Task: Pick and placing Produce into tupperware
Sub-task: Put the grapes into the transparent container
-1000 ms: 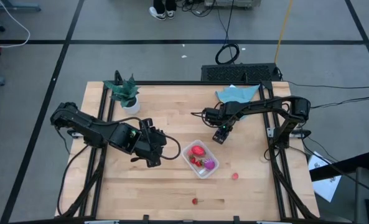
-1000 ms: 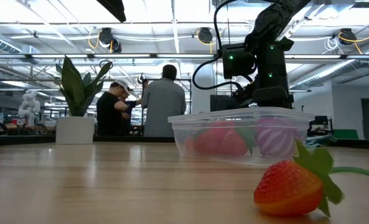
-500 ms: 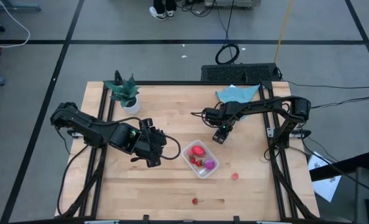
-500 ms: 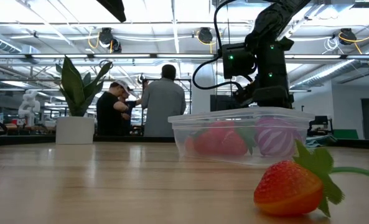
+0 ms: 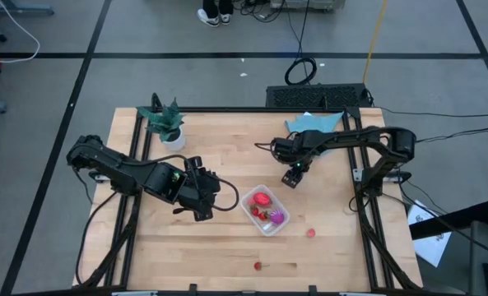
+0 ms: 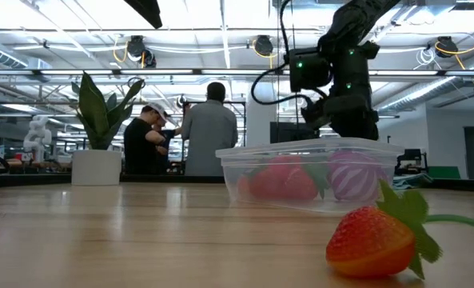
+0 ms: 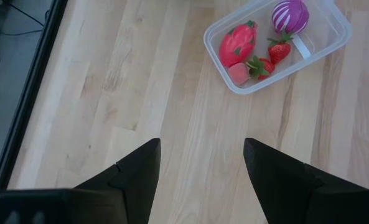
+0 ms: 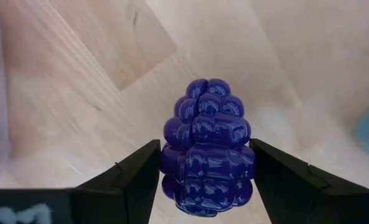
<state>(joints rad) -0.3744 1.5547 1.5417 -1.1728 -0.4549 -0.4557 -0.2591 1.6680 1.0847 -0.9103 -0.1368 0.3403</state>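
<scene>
Right pincer [image 8: 203,180] clamped on purple berry [image 8: 206,146] (between fingers) | left pincer [image 7: 200,180] apart

Lighting even and bright from ceiling strip lamps [image 6: 181,50] in the low view, soft short shadows on the pale wooden bench [image 5: 227,247], small glints on the glossy dark purple knobbly berry [image 8: 207,154], and a blurred near red strawberry with green leaves [image 6: 374,240].

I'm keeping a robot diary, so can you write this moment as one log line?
right gripper: shut on purple berry, raised behind tub | left gripper: open, empty, waiting left of tub | tub: five fruits inside | table: two red berries loose
</scene>
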